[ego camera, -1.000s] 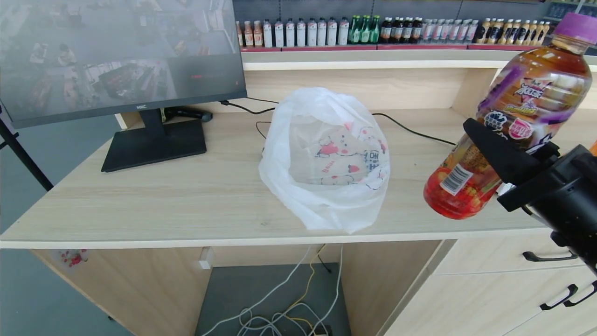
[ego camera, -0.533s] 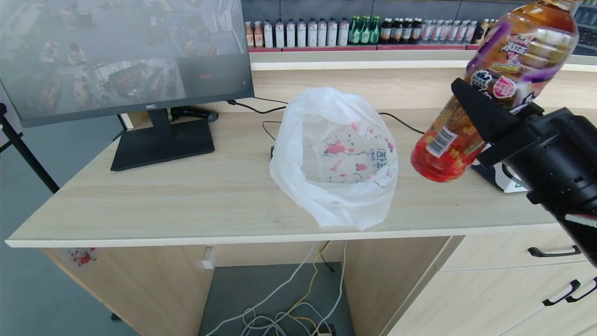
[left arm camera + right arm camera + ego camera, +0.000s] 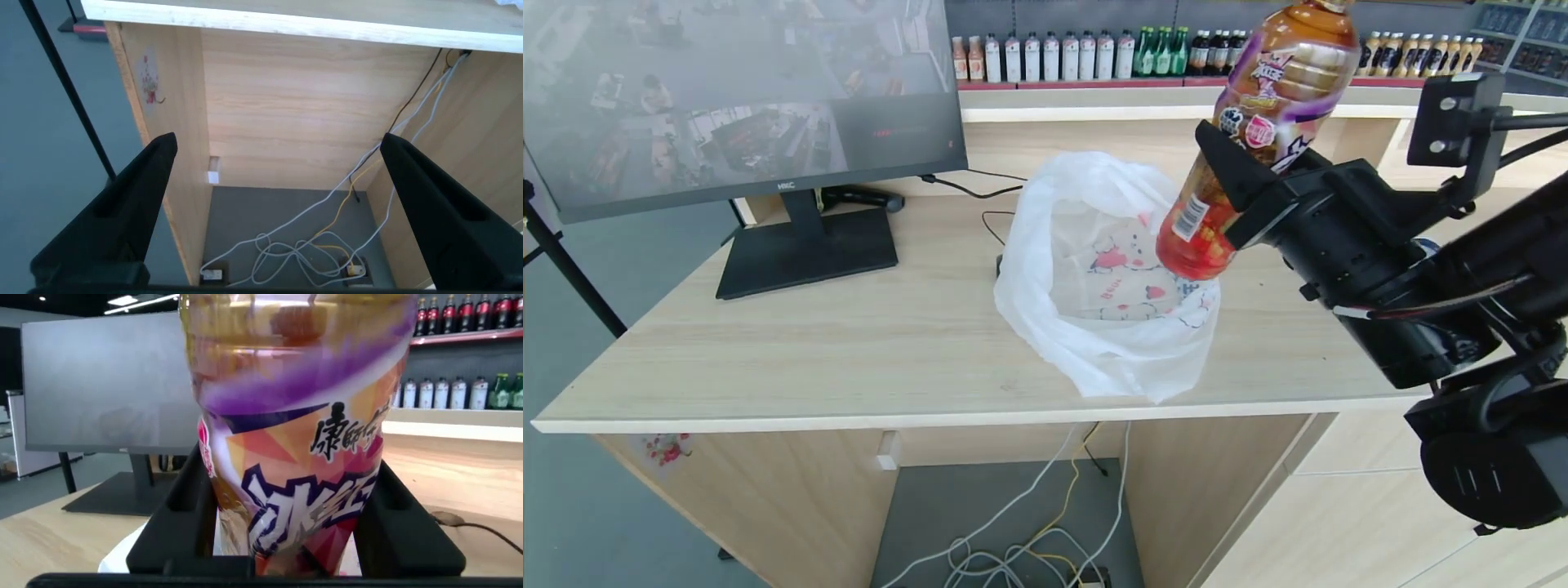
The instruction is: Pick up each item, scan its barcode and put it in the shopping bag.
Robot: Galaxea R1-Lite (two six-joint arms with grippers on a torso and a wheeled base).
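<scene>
Holding the bottle [image 3: 1278, 82] clamped, base down, cap leaning far-right, the right tool [image 3: 1235, 194] hovers above the right rim of the shopping bag [image 3: 1045, 212], whose opening lies just left.

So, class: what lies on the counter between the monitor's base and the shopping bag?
Head view: bare counter, save a thin black cable looping beside the shopping bag.
</scene>
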